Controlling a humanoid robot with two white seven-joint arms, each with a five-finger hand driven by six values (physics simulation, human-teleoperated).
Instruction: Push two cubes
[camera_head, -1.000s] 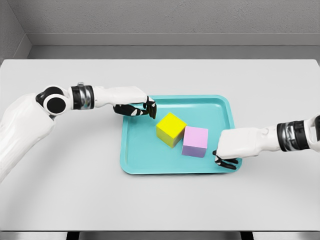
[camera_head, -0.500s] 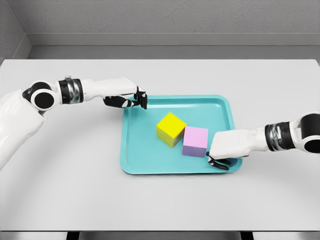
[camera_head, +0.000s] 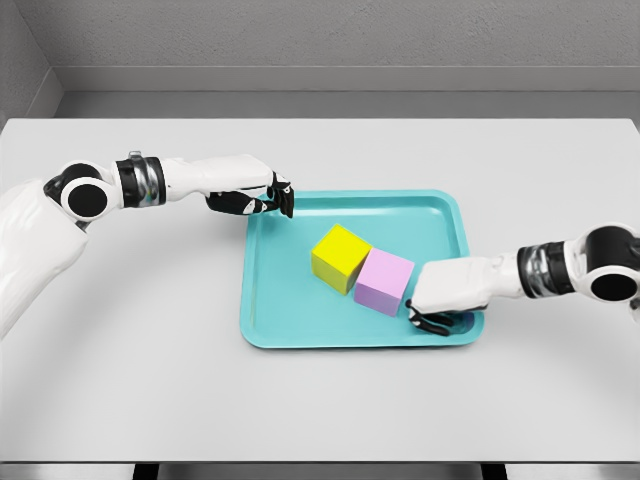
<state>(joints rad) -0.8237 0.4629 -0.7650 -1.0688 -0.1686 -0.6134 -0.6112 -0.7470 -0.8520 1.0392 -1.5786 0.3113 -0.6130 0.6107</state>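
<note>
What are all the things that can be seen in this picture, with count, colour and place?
table: one, light grey, fills the view
tray: one, teal, on the table, right of centre
yellow cube: one, in the tray, near its middle
pink cube: one, in the tray, touching the yellow cube's right side
left hand: one, white and black, fingers curled, at the tray's far left corner
right hand: one, white and black, fingers curled, beside the pink cube

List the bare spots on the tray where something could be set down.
Bare floor of the teal tray: the near-left part, left of and in front of the yellow cube, and the far-right corner behind the pink cube. Crowded: the centre with both cubes, and the near-right corner under the right robot hand.
</note>
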